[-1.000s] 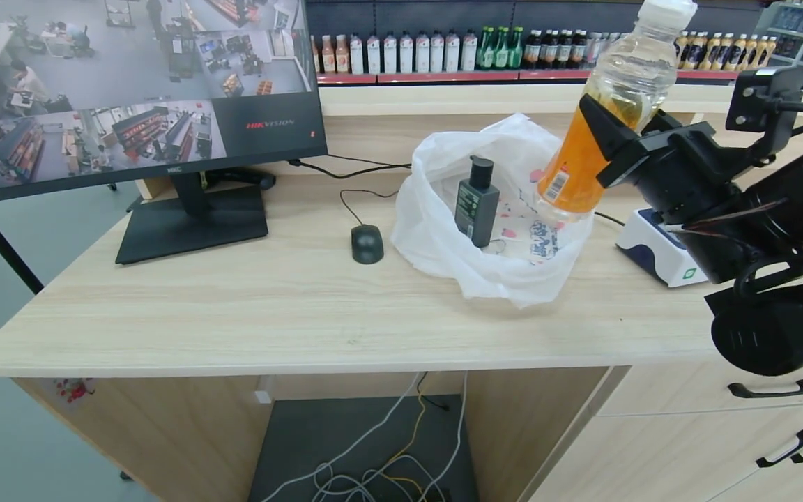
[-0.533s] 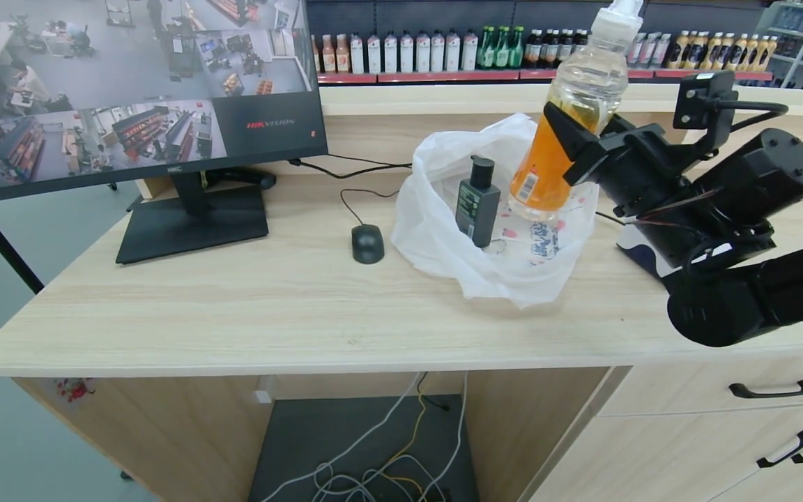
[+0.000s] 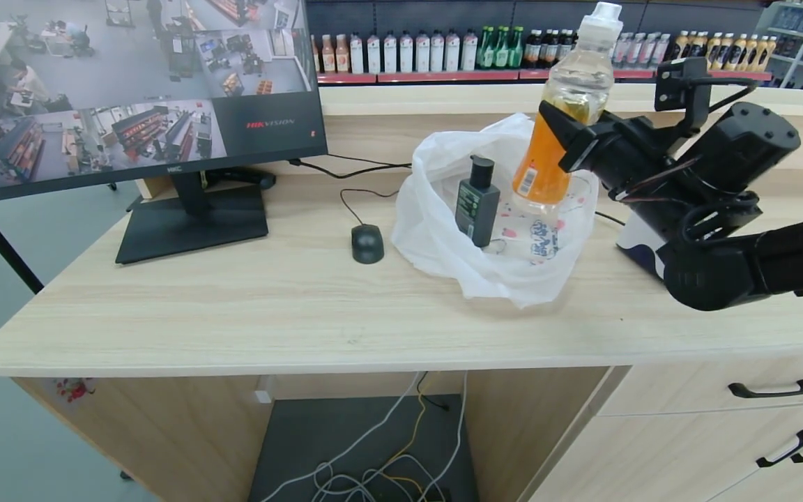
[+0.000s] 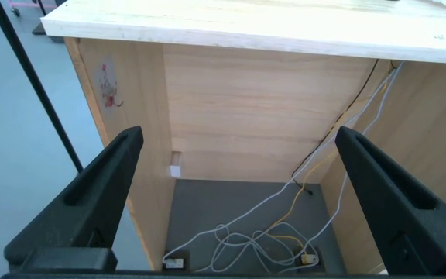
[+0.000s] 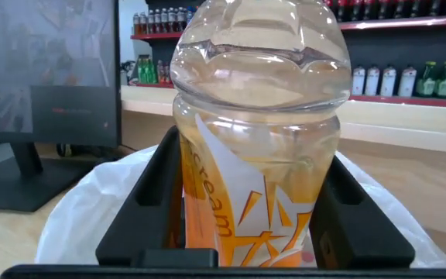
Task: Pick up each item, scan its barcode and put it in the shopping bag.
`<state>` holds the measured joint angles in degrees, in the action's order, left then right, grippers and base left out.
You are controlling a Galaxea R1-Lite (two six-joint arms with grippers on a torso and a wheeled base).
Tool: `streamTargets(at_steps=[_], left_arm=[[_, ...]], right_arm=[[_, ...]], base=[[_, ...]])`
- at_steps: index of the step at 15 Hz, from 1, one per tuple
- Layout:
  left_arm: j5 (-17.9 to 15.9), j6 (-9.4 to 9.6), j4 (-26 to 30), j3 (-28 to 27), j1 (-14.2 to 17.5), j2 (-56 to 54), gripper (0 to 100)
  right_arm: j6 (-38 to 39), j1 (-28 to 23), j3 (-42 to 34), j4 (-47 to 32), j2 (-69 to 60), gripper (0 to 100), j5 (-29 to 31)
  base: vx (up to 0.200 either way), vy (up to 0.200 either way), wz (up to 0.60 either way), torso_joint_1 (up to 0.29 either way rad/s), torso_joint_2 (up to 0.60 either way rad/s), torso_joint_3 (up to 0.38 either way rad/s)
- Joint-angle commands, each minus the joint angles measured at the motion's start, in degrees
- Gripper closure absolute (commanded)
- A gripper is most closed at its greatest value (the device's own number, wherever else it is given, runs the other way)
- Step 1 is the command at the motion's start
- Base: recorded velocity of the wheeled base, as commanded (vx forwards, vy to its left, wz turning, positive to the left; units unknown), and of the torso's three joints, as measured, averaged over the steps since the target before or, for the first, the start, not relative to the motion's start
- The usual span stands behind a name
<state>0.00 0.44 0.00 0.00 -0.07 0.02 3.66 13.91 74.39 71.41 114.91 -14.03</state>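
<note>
Between right jaws, clamped tight around its mid-body: orange drink bottle [image 3: 560,132], tilted, white cap up toward the far shelves, base dipping into the open mouth of shopping bag [image 3: 436,230]; contact with the bag hard to judge. Bottle's base cut off at the right wrist view's edge; barcode plain from the head view. Inside the bag, dark green bottle [image 3: 477,202] upright. Right arm stretched in from the right above the table [image 3: 304,307], half hiding a white scanner [image 3: 642,244]. Left jaws spread wide, low before the table's front, facing cables [image 4: 262,240] underneath.
</note>
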Motion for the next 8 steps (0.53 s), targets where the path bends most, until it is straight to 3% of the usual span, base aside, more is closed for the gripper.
streamTargets(at_steps=[1, 8], left_arm=[[0.00, 0.00, 0.00, 0.00, -0.01, -0.02, 0], [0.00, 0.00, 0.00, 0.00, -0.01, -0.02, 0]], right_arm=[[-0.05, -1.60, 4.80, -4.26, -0.12, 100, -0.03], [-0.84, -3.27, 6.65, -6.29, 4.10, 100, -0.03]], base=[[0.000, 0.000, 0.00, 0.000, 0.00, 0.000], [0.000, 0.000, 0.00, 0.000, 0.00, 0.000]])
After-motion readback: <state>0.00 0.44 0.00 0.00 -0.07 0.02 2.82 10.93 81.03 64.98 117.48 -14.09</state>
